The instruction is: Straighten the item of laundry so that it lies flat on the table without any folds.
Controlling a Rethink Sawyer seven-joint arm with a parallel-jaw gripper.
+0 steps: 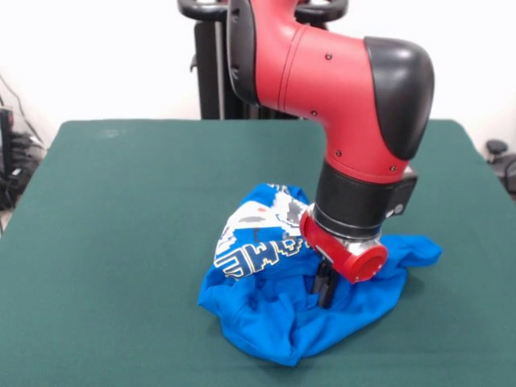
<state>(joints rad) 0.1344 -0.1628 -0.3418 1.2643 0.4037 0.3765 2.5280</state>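
While the gripper (324, 289) presses into the bunched blue shirt (274, 310) near the table's (121, 242) front (you cannot tell if its fingers hold cloth), pulling might bunch it more.

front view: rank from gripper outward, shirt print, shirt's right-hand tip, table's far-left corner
1. Shirt print, just left of the gripper.
2. Shirt's right-hand tip, picture right; close to the print's distance, so order uncertain.
3. Table's far-left corner, top left, plainly farthest.

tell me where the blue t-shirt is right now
In the front view the blue T-shirt lies crumpled on the green table, near its front edge and right of centre, directly under the tool.
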